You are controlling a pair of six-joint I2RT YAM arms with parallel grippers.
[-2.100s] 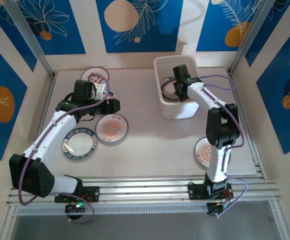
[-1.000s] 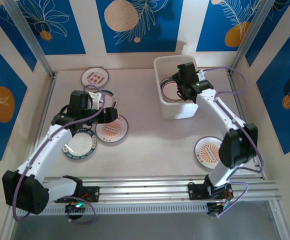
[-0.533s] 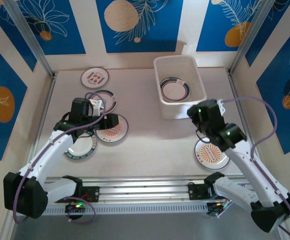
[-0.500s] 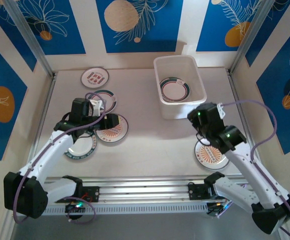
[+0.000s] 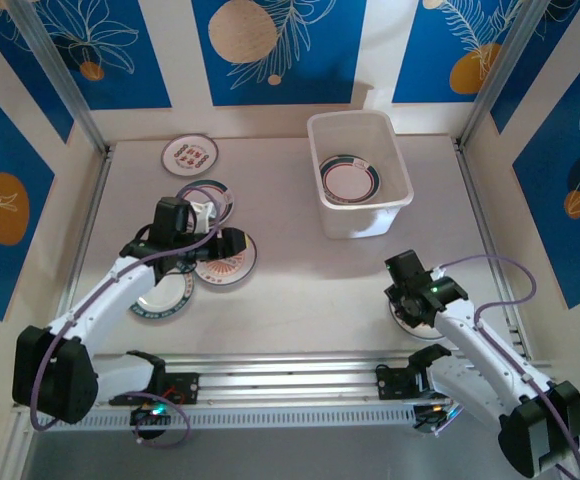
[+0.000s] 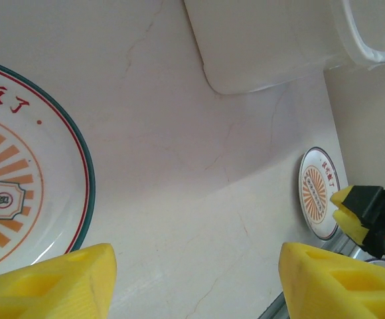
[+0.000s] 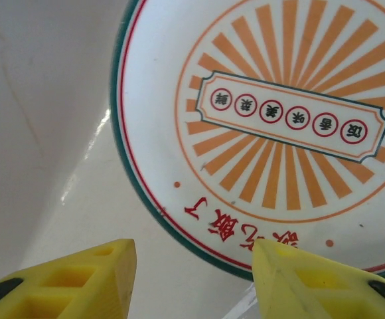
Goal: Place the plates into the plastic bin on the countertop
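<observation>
From above, the plastic bin (image 5: 365, 222) is sitting at the far right of the counter (image 5: 300, 290), with one green-ringed plate (image 5: 348, 181) lying flat inside it. Four plates are lying on the left half. A red-printed plate (image 5: 190, 155) is at the far edge, and a dark-green plate (image 5: 213, 192) is partly under the left arm (image 5: 100, 300). Nearer are a sunburst plate (image 5: 225, 262) and, just beside it, a green-rimmed plate (image 5: 160, 292). The left jaws are hovering at the sunburst plate's far edge. The right arm (image 5: 475, 335) is reaching low over a second sunburst plate (image 5: 400, 316) at the near right (mostly covered here).

In the left wrist view, the left jaws are standing apart with bare counter (image 6: 199, 166) between them. The sunburst plate (image 6: 20, 179) is lying to one side and the plastic bin (image 6: 272, 46) is showing beyond.

In the right wrist view, the right jaws are standing apart, straddling the rim of the second sunburst plate (image 7: 292, 113). One side is over the plate, the other over the counter (image 7: 40, 100). Whether they are touching it I cannot tell.
</observation>
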